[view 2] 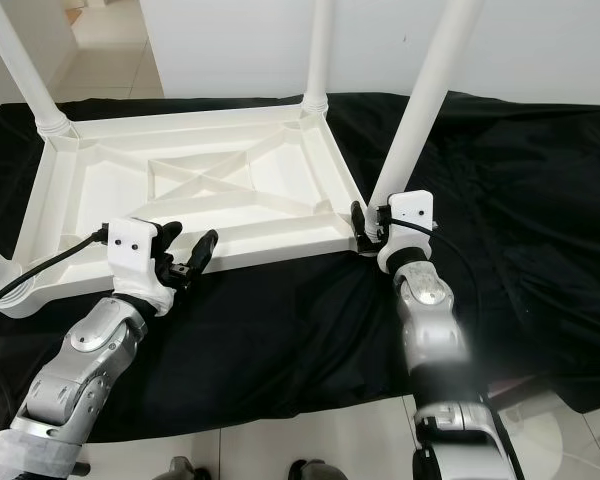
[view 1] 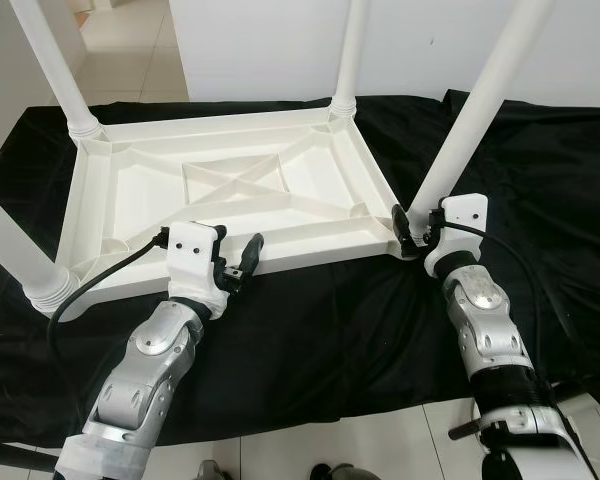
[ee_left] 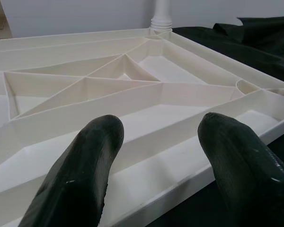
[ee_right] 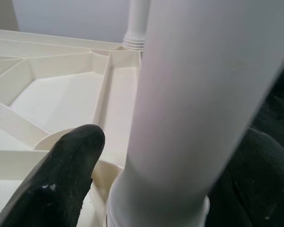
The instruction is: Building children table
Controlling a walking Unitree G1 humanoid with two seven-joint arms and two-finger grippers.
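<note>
Apparently right pincer (view 1: pixel 412 228) around leg (view 1: pixel 472 112)

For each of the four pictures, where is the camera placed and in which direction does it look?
Left eye view: on the head, looking forward and down at the upturned white table on black cloth; both silver arms show.
Right eye view: the same scene from slightly aside.
Left wrist view: along the open left gripper over the table's ribbed underside.
Right wrist view: along the right gripper, fingers around the near right leg.
Shared: all show the table.
</note>
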